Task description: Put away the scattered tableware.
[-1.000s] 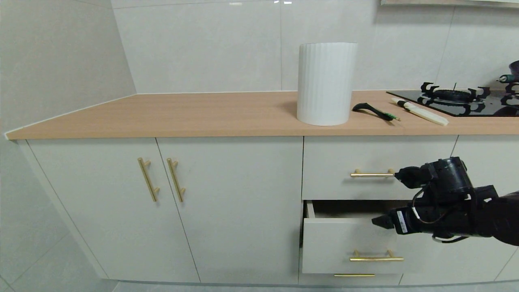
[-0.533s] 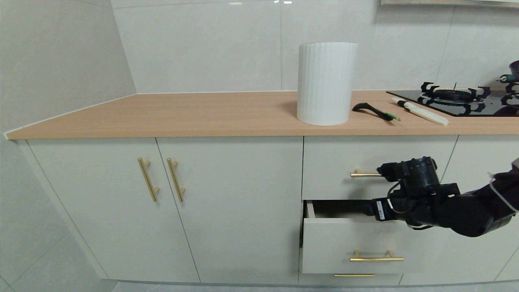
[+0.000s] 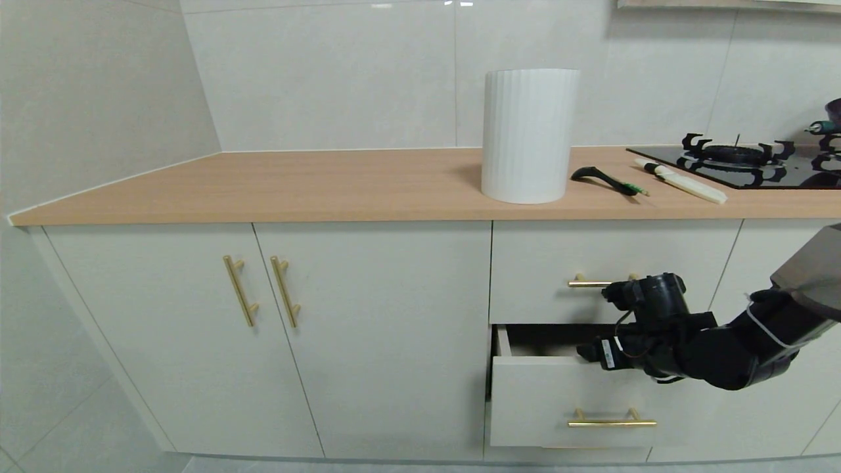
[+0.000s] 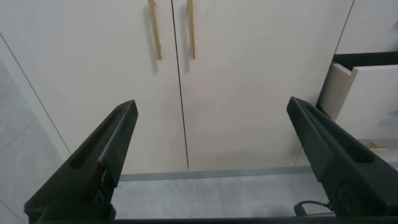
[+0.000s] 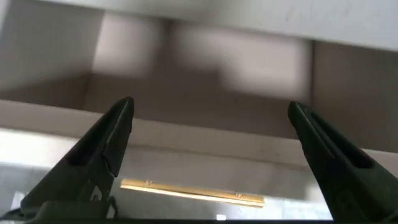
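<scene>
Spanning worktop, long pale wood (image 3: pixel 295 187): black green-tipped scoop (image 3: pixel 608 179) and cream flat utensil (image 3: pixel 683 180) lie near the hob (image 3: pixel 729 157).
White brass-handled drawer (image 3: pixel 558 394): part open.
Right gripper (image 3: pixel 587 351): spread at its front edge; could slip off.
Left gripper (image 4: pixel 211 118): spread, empty.

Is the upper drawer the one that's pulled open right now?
No, the upper drawer sits shut and flush, while the drawer below it is the one pulled out.
</scene>
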You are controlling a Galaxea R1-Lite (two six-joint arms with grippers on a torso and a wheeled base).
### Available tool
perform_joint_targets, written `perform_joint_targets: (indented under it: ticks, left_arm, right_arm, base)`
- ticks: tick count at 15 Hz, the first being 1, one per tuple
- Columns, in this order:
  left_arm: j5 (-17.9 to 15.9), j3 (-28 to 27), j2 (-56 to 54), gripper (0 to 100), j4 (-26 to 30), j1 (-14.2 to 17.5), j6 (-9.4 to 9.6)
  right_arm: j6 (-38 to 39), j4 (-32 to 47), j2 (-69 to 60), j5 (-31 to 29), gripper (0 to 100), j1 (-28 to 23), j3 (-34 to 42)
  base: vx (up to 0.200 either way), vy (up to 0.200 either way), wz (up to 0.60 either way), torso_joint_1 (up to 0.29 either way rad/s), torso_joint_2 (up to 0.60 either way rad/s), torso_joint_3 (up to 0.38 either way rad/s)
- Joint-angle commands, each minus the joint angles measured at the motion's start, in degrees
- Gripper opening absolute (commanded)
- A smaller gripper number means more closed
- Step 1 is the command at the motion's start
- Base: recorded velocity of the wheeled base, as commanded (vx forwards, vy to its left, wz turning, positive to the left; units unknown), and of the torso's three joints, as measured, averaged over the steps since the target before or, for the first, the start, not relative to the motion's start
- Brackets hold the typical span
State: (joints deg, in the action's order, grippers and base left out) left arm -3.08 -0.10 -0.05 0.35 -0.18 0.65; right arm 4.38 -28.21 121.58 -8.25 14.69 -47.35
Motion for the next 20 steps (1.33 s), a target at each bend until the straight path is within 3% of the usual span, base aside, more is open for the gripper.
perform_joint_targets:
  ticks: [1,5,11,15,20]
  left_arm:
    - [0.0,0.0,0.0,100,0.0,0.0,-0.03]
    - [-0.1,0.0,0.0,100,0.0,0.0,-0.03]
    - [0.0,0.0,0.0,100,0.0,0.0,-0.03]
    - [0.0,0.0,0.0,100,0.0,0.0,-0.03]
    - [0.0,0.0,0.0,100,0.0,0.0,-0.03]
  right_arm:
    - [-0.2,1.8,-1.1,0.2,100,0.0,0.0]
    - [-0.4,14.5,-9.3,4.3,100,0.0,-0.6]
    - [-3.8,29.7,-16.2,4.6,100,0.3,-1.3]
    - [-4.1,31.2,-15.1,4.6,100,1.9,-1.3]
    - [1.8,30.3,-11.7,4.5,100,2.6,-4.9]
  base:
    - [0.0,0.0,0.0,0.0,0.0,0.0]
    - [0.0,0.0,0.0,0.0,0.0,0.0]
    - [0.0,0.0,0.0,0.0,0.0,0.0]
    - [0.0,0.0,0.0,0.0,0.0,0.0]
    - [0.0,0.0,0.0,0.0,0.0,0.0]
